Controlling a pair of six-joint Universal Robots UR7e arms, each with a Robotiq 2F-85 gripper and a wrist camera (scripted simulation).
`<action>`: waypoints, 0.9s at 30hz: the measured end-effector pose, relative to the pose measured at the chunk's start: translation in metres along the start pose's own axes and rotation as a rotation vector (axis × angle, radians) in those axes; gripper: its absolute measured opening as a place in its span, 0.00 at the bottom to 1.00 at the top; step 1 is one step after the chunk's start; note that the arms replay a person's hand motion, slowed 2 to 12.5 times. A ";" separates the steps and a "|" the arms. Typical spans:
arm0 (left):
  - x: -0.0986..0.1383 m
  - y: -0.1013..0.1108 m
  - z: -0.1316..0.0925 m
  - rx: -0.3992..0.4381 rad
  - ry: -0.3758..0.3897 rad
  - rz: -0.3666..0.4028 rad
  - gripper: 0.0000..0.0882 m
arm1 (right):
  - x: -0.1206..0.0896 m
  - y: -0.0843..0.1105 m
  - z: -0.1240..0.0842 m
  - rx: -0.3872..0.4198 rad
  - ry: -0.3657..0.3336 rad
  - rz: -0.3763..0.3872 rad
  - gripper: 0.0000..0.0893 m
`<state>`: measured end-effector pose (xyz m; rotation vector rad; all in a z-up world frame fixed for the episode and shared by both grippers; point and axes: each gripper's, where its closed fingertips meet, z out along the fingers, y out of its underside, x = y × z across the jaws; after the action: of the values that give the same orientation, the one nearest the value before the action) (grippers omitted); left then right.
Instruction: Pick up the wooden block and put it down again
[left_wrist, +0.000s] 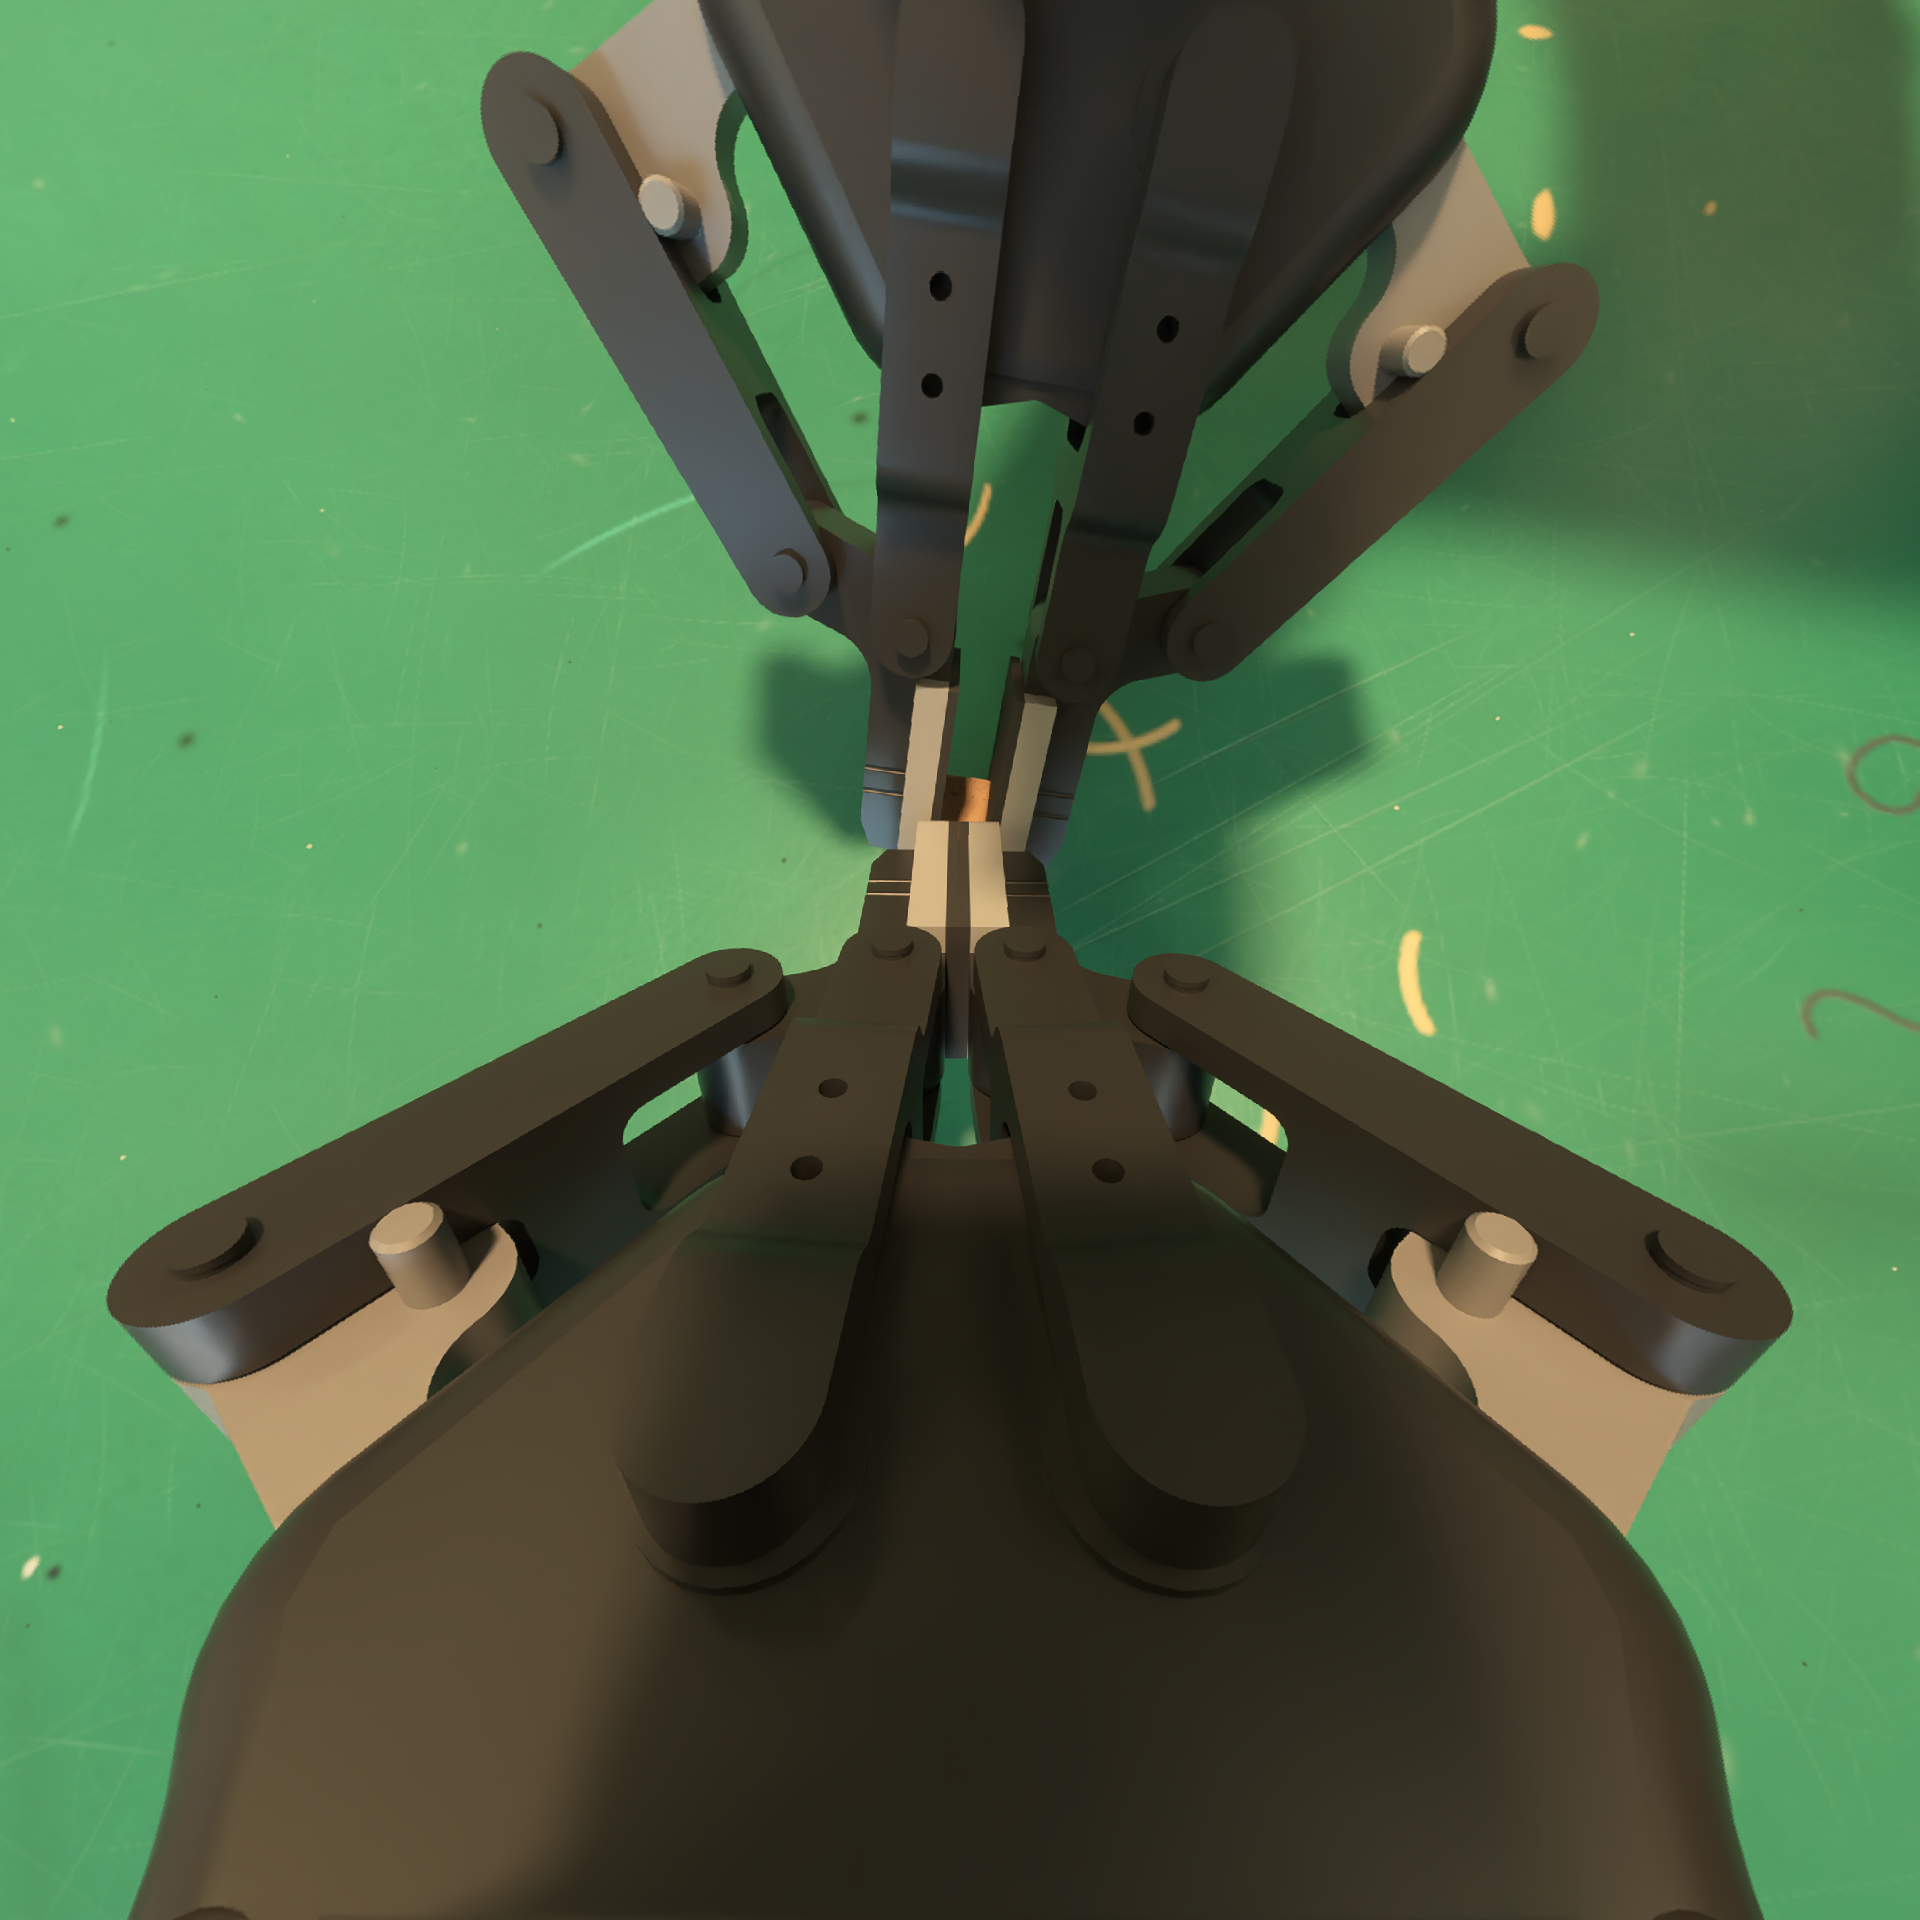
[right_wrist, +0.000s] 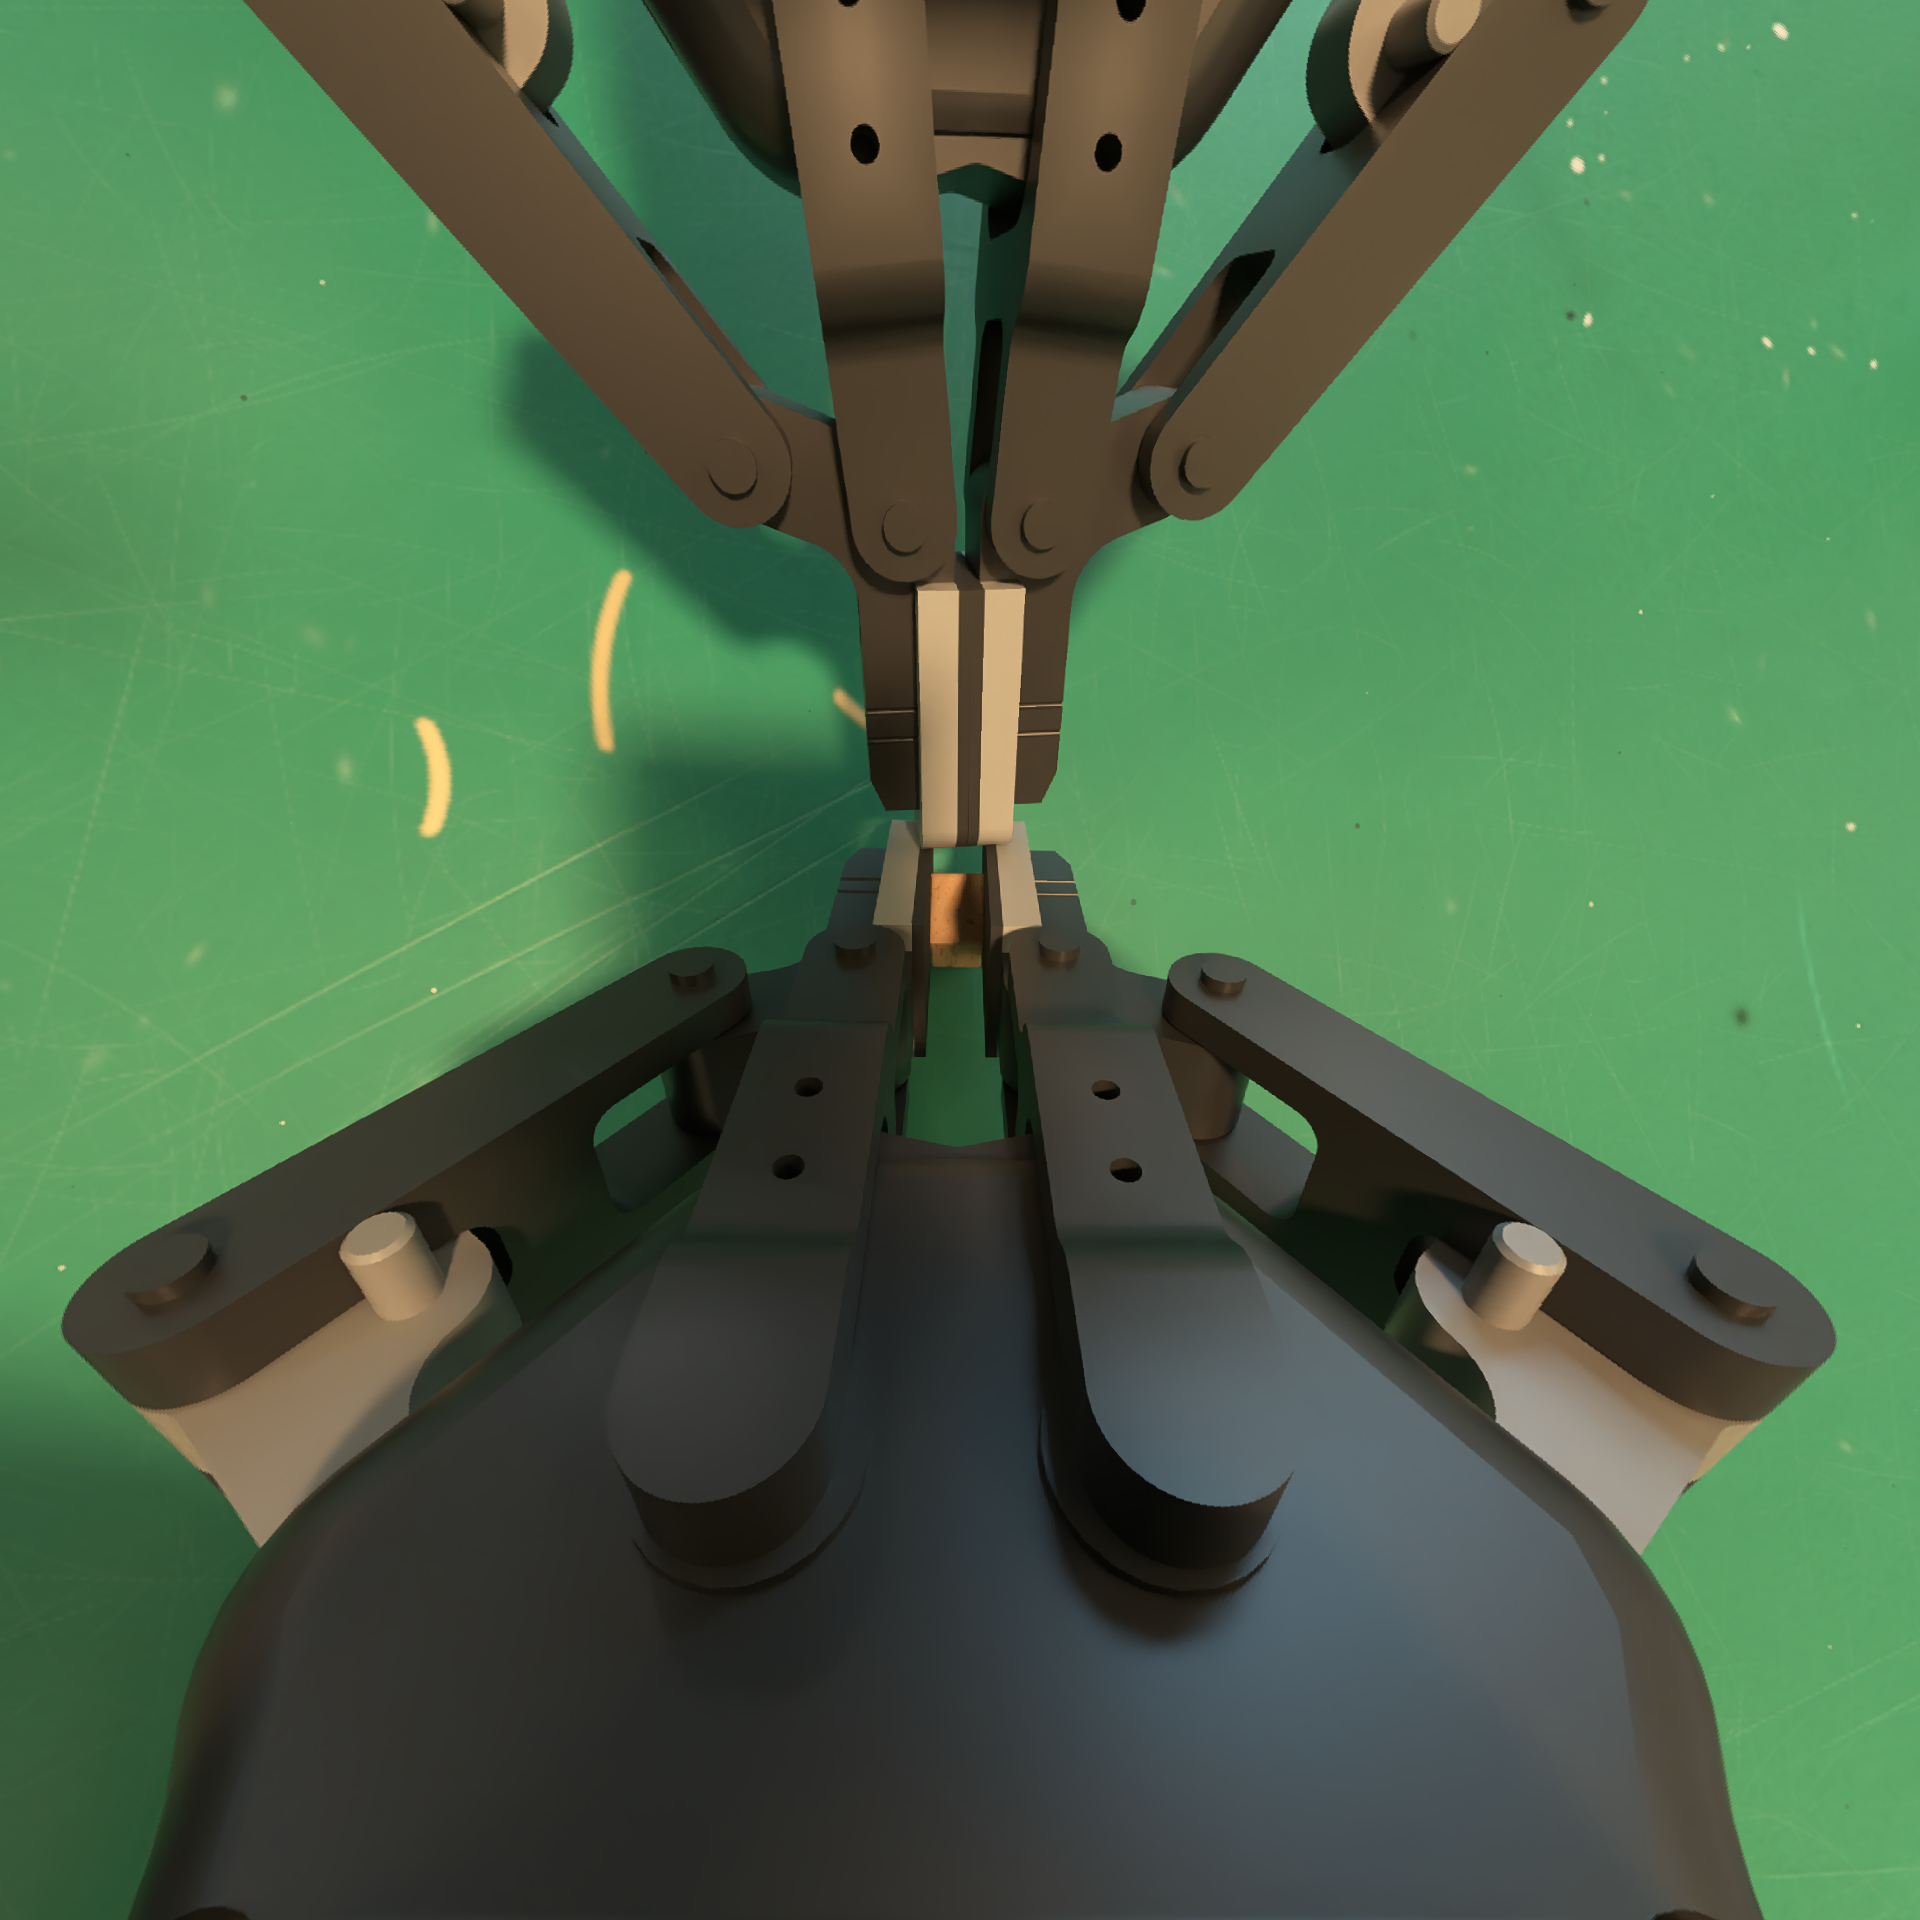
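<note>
The wooden block (right_wrist: 956, 920) is small and orange-brown. It sits clamped between the pads of my right gripper (right_wrist: 956, 868), low over the green mat. In the left wrist view, only a sliver of the block (left_wrist: 971, 798) shows between the right gripper's pads (left_wrist: 928, 743). My left gripper (left_wrist: 958, 847) is shut with its pads pressed together and nothing between them. It faces the right gripper tip to tip, almost touching, just beyond the block. In the right wrist view the left gripper (right_wrist: 969, 826) comes down from the top. I cannot tell if the block touches the mat.
The green mat (left_wrist: 312, 623) is scratched, with small yellow marks (right_wrist: 431, 774) and dark scribbles (left_wrist: 1886, 774). The grippers cast shadows on it (left_wrist: 821, 727).
</note>
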<state>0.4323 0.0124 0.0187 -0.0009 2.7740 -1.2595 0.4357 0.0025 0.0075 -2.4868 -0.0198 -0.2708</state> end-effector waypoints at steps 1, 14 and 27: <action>0.000 0.000 0.000 0.000 -0.002 0.004 0.00 | 0.000 0.000 0.000 0.000 0.000 0.000 0.10; -0.001 0.000 0.000 0.000 -0.017 0.039 0.00 | 0.000 0.000 0.000 0.006 -0.001 -0.001 0.09; -0.001 0.001 0.001 -0.035 -0.009 -0.037 0.00 | 0.001 0.002 0.001 -0.004 0.004 0.003 0.09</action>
<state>0.4336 0.0125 0.0170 -0.0602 2.8003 -1.2161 0.4372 0.0015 0.0061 -2.4899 -0.0140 -0.2751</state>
